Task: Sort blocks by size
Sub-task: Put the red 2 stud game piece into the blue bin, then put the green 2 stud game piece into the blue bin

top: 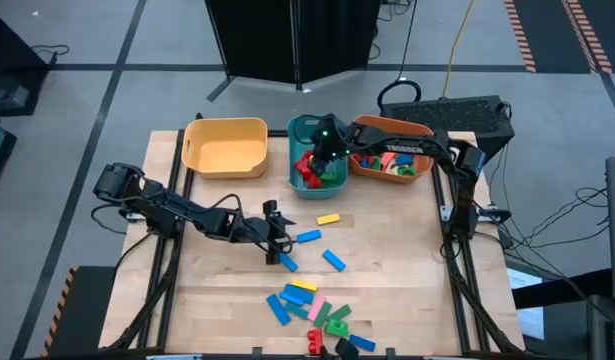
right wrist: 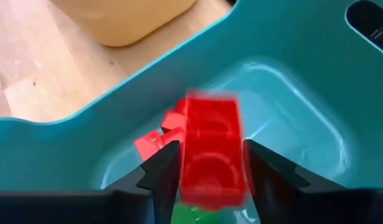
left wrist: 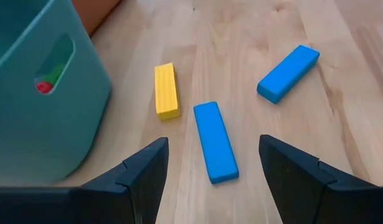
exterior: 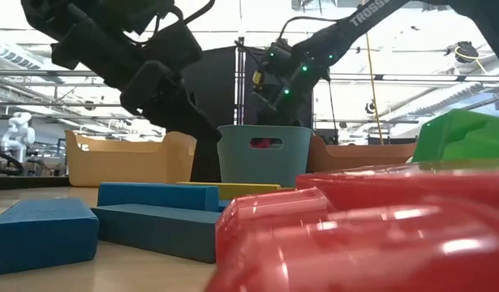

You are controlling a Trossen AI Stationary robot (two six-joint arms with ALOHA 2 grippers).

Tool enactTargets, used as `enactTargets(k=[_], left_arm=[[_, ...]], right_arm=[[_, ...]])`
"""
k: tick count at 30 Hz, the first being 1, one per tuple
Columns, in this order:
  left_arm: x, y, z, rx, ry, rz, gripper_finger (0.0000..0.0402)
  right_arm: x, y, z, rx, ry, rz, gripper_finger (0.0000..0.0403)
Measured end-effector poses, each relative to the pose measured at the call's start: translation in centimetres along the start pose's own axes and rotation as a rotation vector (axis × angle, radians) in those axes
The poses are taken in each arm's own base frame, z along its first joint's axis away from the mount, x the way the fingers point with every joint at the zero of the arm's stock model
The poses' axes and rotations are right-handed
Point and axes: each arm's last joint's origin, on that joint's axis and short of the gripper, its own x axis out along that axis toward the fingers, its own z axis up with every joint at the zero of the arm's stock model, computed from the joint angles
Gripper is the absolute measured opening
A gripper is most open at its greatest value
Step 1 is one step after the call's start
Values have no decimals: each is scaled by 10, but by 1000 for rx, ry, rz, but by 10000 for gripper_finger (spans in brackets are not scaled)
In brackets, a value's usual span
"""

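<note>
Blue bar block, flat on the worktop near the teal bin beneath the partly open left end effector: judged light, rigid, smooth plastic; grasp across narrow midsection; right end effector over bin, red brick between its fingers.
</note>
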Motion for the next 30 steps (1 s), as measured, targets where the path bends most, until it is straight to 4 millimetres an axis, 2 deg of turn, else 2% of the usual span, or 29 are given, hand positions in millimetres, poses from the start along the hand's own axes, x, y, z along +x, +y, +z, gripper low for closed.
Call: enactTargets(k=[8, 12, 18, 23, 27, 30], left_arm=[[0, 0, 1, -2, -7, 9, 241], [0, 1, 1, -2, -10, 43, 241], [-2, -4, 1, 7, -9, 28, 241], [-4, -11, 1, 21, -14, 3, 241], [-5, -15, 0, 27, -17, -9, 241], [-6, -16, 0, 6, -17, -13, 241]], right_arm=[[-2, 0, 0, -57, 0, 0, 196], [-20, 9, 2, -149, 2, 1, 203], [-64, 40, 0, -264, 4, -38, 201], [-96, 70, -10, -338, 21, 16, 201], [-112, 94, -24, -390, 22, 72, 201], [-120, 109, -42, -406, 36, 113, 201]])
